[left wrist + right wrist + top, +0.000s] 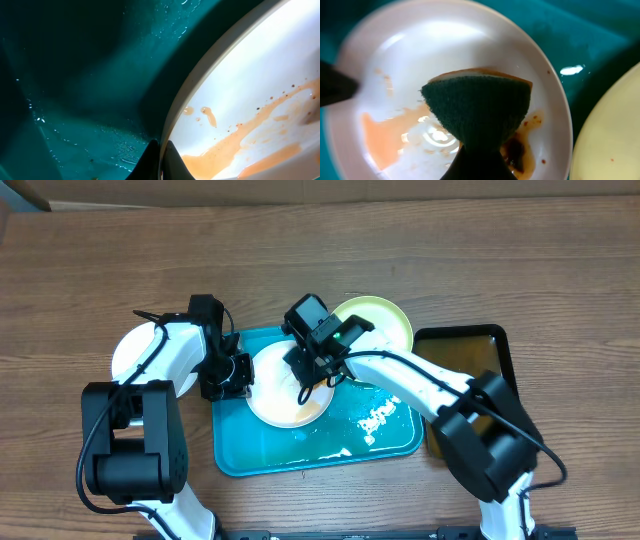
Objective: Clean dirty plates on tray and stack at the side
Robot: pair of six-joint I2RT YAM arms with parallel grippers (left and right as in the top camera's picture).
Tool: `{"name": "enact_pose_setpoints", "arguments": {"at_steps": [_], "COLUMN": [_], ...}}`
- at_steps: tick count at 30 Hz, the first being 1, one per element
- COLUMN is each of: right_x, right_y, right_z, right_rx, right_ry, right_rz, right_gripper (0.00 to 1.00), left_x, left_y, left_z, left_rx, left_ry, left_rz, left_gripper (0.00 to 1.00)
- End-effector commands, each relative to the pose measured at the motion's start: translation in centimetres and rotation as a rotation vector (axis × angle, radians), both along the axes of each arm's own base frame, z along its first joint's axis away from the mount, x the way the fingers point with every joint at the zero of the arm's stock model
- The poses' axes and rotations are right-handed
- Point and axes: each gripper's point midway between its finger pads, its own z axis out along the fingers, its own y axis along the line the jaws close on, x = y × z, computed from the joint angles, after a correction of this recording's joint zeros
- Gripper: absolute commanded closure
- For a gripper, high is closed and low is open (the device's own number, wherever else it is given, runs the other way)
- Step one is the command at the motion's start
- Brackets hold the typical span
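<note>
From overhead, the left arm (170, 355) covers the right side of the second white plate (132, 352) on the tabletop (400, 240). The right arm (400, 375) covers the lower part of the black tray (455, 331). The right end effector (312, 378) hides the middle of the smeared white plate (270, 395).

In the left wrist view that plate runs off the right and bottom edges, and the left end effector (161, 157) shows only dark tips.

In the right wrist view the fingertips pinching the sponge show at the bottom edge. The pale green plate (612, 140) is cut by the right edge, and a dark blur (335, 87) at the left edge cannot be identified.
</note>
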Motion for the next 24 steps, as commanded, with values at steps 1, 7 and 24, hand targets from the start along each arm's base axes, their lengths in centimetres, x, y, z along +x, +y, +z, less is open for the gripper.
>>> {"name": "enact_pose_setpoints", "arguments": {"at_steps": [1, 7, 24], "right_x": [0.3, 1.1, -5.2], "right_y": [-0.9, -2.6, 2.6], "right_z": [-2.8, -4.7, -2.1], "right_rx": [-0.076, -0.156, 0.154], "right_ry": [-0.015, -0.022, 0.254], "right_rz": [0.028, -0.01, 0.248], "right_gripper": [0.96, 0.96, 0.96], "left_x": [-0.5, -0.6, -0.6], "left_y": [-0.2, -0.2, -0.2], "left_z": [-0.6, -0.6, -0.6], "left_rx": [0.002, 0.002, 0.002], "left_ry": [0.026, 0.03, 0.028], "left_rz": [-0.008, -0.008, -0.008], "left_gripper": [0.96, 0.96, 0.96]}}
